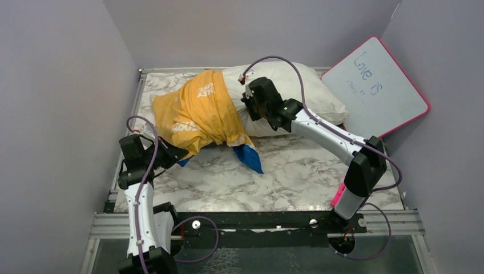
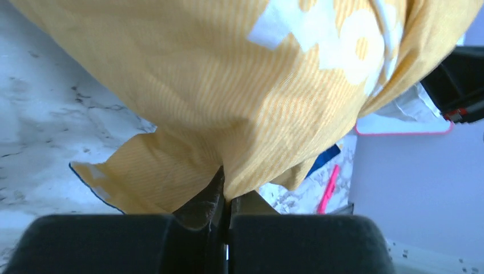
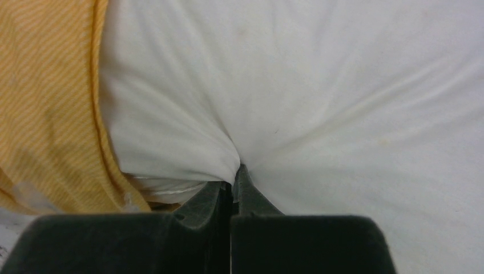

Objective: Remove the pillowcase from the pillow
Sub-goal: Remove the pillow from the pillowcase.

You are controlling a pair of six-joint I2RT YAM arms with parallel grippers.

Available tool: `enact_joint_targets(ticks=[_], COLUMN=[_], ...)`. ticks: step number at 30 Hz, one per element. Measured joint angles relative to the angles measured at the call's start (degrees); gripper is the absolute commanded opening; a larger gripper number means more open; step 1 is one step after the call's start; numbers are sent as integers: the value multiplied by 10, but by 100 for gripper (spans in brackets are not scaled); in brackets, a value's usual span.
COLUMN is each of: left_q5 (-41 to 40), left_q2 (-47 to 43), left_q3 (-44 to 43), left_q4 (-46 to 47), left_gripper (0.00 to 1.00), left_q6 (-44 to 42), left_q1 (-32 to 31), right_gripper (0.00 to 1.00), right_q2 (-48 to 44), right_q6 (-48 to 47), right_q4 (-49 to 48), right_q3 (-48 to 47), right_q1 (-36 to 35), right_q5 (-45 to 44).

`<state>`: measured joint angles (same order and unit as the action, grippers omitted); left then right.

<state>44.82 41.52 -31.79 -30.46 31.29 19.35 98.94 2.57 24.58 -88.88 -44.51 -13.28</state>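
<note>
The orange-yellow pillowcase [image 1: 197, 111] with white lettering covers the left half of the white pillow [image 1: 297, 85] at the back of the table; a blue corner of it [image 1: 250, 158] hangs onto the marble. My left gripper [image 1: 171, 153] is shut on the pillowcase's near left edge, with the yellow cloth [image 2: 240, 103] pinched between its fingertips [image 2: 227, 185]. My right gripper [image 1: 249, 103] is shut on a fold of the bare pillow [image 3: 319, 97] just right of the pillowcase's hem [image 3: 100, 131], the white fabric puckering at its fingertips [image 3: 235, 171].
A pink-edged whiteboard [image 1: 376, 85] leans in the back right corner, behind the pillow's right end. A pink marker [image 1: 338, 195] lies by the right arm's base. Grey walls close in left, back and right. Marble tabletop [image 1: 297, 171] lies in front of the pillow.
</note>
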Motion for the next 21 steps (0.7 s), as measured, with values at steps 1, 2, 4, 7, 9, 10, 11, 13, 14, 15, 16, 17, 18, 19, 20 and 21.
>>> enact_joint_targets(ticks=[1, 2, 4, 7, 9, 10, 11, 13, 14, 15, 16, 17, 18, 19, 20, 21], left_q5=[-12, -38, -80, -161, -226, -274, -308, -373, -410, -440, -471, -497, -528, -545, -567, -587], left_q2=[-1, -3, -9, -8, -3, 2, 6, 9, 11, 13, 15, 18, 23, 26, 29, 31], left_q3=[-5, -13, -26, -78, -130, -167, -200, -245, -264, -276, -286, -293, -300, -304, -308, -309], left_q4=[-7, -20, -44, -100, -135, -154, -164, -181, -191, -196, -202, -207, -213, -216, -217, -220], left_gripper=[0, 0, 0, 0, 0, 0, 0, 0, 0, 0, 0, 0, 0, 0, 0, 0], left_q6=[0, 0, -3, -13, -25, -33, -39, -49, -56, -61, -67, -71, -78, -81, -85, -88], left_q1=[0, -2, -4, -4, -5, -5, -7, -11, -14, -15, -15, -16, -16, -16, -16, -16], right_gripper=[1, 1, 1, 1, 1, 1, 1, 1, 1, 1, 1, 1, 1, 1, 1, 1], right_q2=[0, 0, 0, -4, -12, -20, -25, -38, -45, -52, -59, -66, -75, -80, -87, -93], right_q6=[0, 1, 4, 5, 7, 10, 13, 19, 22, 25, 28, 31, 35, 37, 40, 42], right_q4=[1, 4, 7, 5, 1, -3, -5, -13, -17, -19, -21, -22, -23, -23, -24, -25], right_q3=[0, -1, -1, 6, 21, 34, 43, 62, 70, 78, 86, 92, 100, 105, 112, 119], right_q1=[0, 1, 4, 8, 10, 10, 11, 11, 12, 13, 14, 14, 15, 15, 15, 15], right_q5=[-1, -1, -1, -1, -1, 0, 0, -1, -1, -1, -1, -1, -1, -1, -1, -1])
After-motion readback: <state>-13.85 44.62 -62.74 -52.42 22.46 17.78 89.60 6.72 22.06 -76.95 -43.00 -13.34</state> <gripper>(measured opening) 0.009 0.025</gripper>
